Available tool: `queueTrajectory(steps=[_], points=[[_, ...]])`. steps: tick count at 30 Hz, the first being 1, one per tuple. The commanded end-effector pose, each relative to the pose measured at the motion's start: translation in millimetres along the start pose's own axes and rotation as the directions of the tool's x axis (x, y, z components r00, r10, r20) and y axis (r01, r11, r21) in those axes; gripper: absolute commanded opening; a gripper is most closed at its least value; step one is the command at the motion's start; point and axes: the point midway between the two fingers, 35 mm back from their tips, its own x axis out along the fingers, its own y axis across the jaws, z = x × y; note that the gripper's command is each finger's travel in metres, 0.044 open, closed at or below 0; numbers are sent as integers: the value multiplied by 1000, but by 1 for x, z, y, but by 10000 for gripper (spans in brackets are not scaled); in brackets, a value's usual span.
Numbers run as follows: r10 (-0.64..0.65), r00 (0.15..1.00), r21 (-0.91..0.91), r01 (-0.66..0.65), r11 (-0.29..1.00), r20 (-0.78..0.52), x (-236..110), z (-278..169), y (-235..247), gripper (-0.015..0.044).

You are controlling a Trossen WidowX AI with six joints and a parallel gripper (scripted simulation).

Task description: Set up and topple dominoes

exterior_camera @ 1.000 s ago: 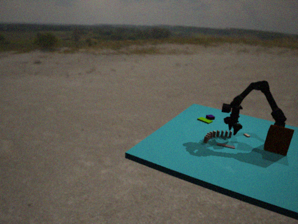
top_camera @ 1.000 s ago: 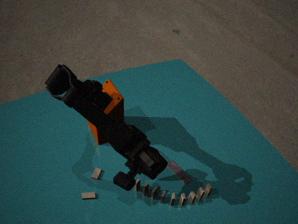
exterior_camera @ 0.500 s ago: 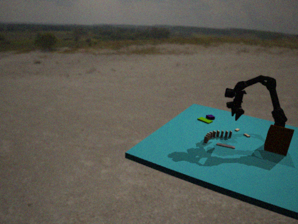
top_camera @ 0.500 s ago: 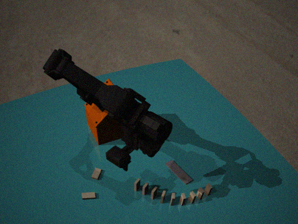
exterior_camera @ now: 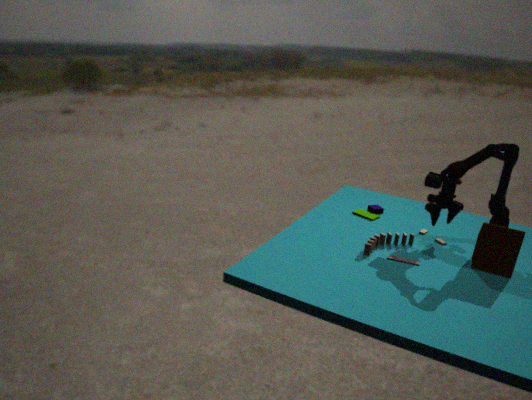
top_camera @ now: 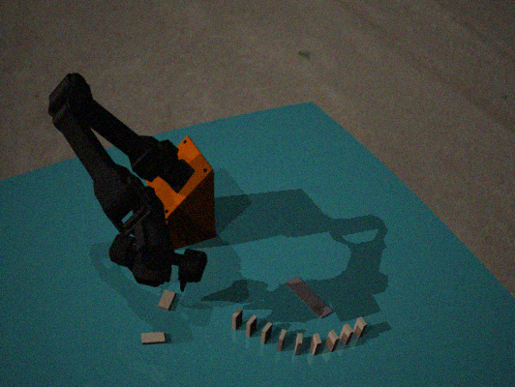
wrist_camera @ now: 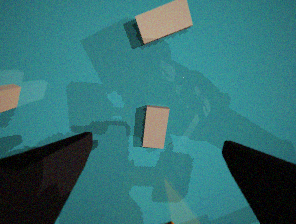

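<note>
The black arm's fingers hang wide apart and hold nothing, poised over a flat domino (wrist_camera: 155, 126) on the teal desk (top_camera: 315, 160) — seemingly lining up a pick. The standing row (top_camera: 297, 334) curves nearby.
</note>
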Motion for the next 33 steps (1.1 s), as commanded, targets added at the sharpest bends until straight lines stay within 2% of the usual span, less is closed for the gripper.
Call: queueTrajectory(steps=[1,4,11,30,33], points=[[-1,1000,32,1,999,6,1,-2,-2,440],[1,1000,27,-1,1000,1,12,-2,-2,440],[-2,1000,30,2,1000,6,62,1,-6,440],[-5,1000,31,4,1000,8,81,-2,-6,440],[-5,1000,31,4,1000,8,81,-2,-6,361]])
